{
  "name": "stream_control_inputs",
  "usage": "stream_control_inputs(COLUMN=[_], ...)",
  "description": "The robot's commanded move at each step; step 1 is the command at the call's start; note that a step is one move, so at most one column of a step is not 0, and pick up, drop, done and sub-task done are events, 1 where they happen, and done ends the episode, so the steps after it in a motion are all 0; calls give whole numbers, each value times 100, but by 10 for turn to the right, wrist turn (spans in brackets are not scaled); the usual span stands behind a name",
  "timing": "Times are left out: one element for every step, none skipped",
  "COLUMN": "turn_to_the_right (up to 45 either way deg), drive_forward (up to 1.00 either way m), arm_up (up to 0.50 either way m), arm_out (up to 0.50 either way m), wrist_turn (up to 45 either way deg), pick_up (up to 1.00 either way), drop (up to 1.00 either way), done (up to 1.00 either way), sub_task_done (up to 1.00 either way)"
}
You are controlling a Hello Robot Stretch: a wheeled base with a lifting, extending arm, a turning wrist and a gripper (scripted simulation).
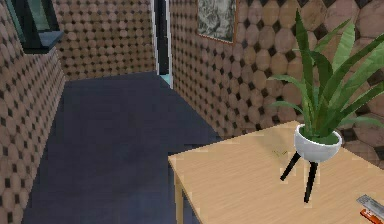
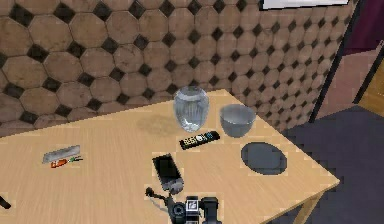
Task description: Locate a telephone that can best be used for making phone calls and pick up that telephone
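**Forward view.** A corridor with a dark blue floor (image 1: 110,130) runs between walls (image 1: 250,70) papered in a brown octagon pattern, toward a doorway (image 1: 161,40) at its far end. A window (image 1: 35,25) sits at the upper left. A framed picture (image 1: 216,18) hangs on the wall at the right. The corner of a pale wooden bench (image 1: 230,180) occupies the lower right. On it stands a green plant (image 1: 325,75) in a white pot (image 1: 318,146) raised on dark legs. A small red-and-grey item (image 1: 371,203) lies at the view's right edge.

**Arm side view.** The bench stands against the patterned wall. The telephone (image 2: 166,170), a dark flat slab, lies on the bench around the middle of its depth, just left of centre. The gripper (image 2: 160,195) shows at the bottom edge, with the telephone lying at its far end. Whether the gripper holds anything cannot be told, nor can the state of its fingers. Beyond the telephone, a dark remote control (image 2: 198,140) lies just in front of a clear glass vase (image 2: 190,108). A grey bowl (image 2: 237,121) stands just right of the vase. A dark round plate (image 2: 264,157) lies nearer, toward the right. A flat grey-and-orange item (image 2: 62,156) lies well apart at the left.
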Motion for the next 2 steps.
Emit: stream_control_inputs(turn_to_the_right=[0, 0], drive_forward=[0, 0], arm_up=[10, 0], arm_out=[0, 0], wrist_turn=[0, 0], pick_up=[0, 0], drop=[0, 0], done=[0, 100], sub_task_done=[0, 0])
